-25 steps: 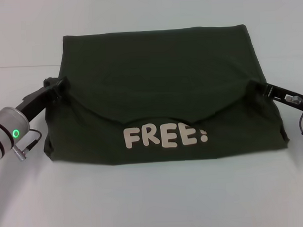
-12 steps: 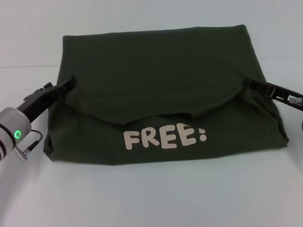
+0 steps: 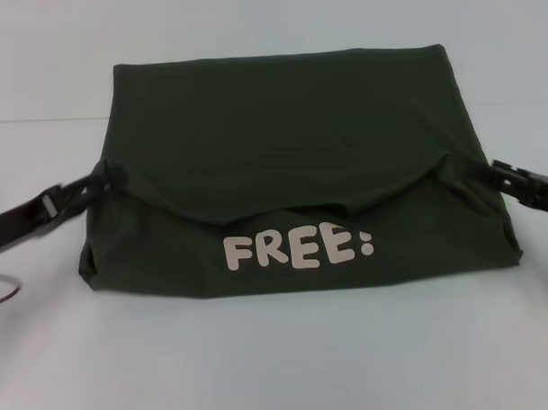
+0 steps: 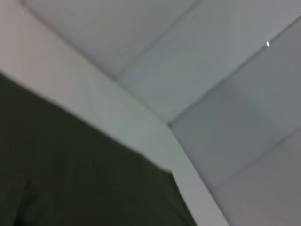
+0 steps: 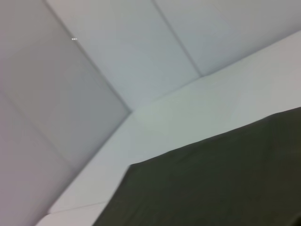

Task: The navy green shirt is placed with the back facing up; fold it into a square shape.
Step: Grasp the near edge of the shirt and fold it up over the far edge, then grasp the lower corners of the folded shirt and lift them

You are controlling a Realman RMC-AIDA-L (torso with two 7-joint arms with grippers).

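- Navy green shirt (image 3: 290,150), a soft dark olive cloth tee, lies folded into a broad block on the white table (image 3: 279,358); its upper layer is turned down toward the near edge, leaving cream letters "FREE:" (image 3: 298,249) showing below the curved hem
- Left gripper (image 3: 92,189), black and slim, sits at the shirt's left edge, its tip touching a puckered bit of cloth; motion blur hides whether its fingers pinch the fabric or stand apart, so I cannot tell
- Right gripper (image 3: 507,172), also black, sits just beside the shirt's right edge; how far open it is cannot be told
- Both wrist views show only dark cloth against the table and pale walls (image 4: 225,61)
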